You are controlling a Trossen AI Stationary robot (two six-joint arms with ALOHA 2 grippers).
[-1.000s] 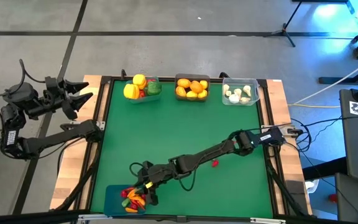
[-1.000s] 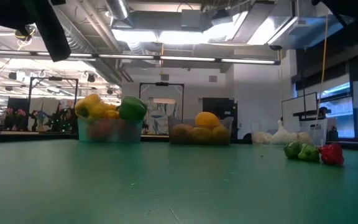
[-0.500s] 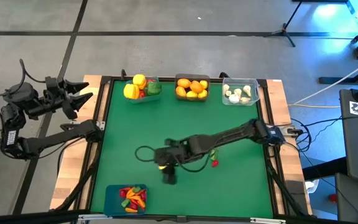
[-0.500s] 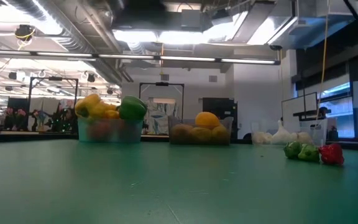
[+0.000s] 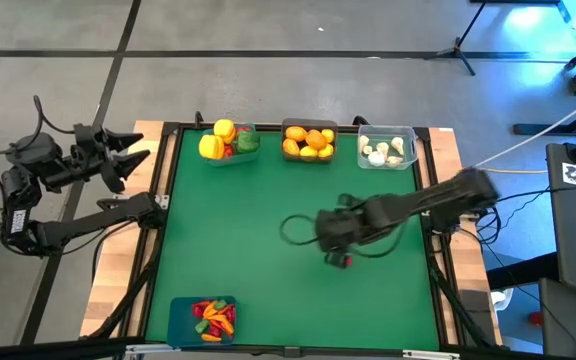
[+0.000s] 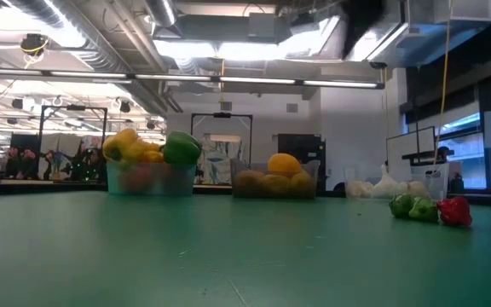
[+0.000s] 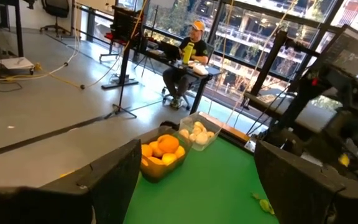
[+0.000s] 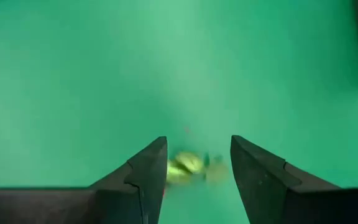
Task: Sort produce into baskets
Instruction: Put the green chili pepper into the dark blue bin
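My right gripper (image 5: 336,248) hovers open above loose produce on the green mat: a small red piece (image 5: 345,261) and green pieces (image 8: 188,165), which show blurred below and between its fingers. In the low view these lie on the mat as green peppers (image 6: 413,207) beside a red one (image 6: 454,211). Peppers fill the teal basket (image 5: 230,143), oranges the dark grey basket (image 5: 309,140), garlic the clear basket (image 5: 386,148). The blue basket (image 5: 203,318) holds red and orange pieces. My left gripper (image 5: 133,150) waits open beyond the table's left edge.
Three baskets stand in a row along the far edge, and the blue one sits at the near left corner. The green mat (image 5: 248,230) has a raised dark frame around it. A person sits at a desk (image 7: 188,53) in the room beyond the table.
My right gripper has swept from the blue basket at the near left across the mat toward the right, rising and tipping to point steeply down. It now hangs over the loose red and green pieces. The produce and baskets have not moved.
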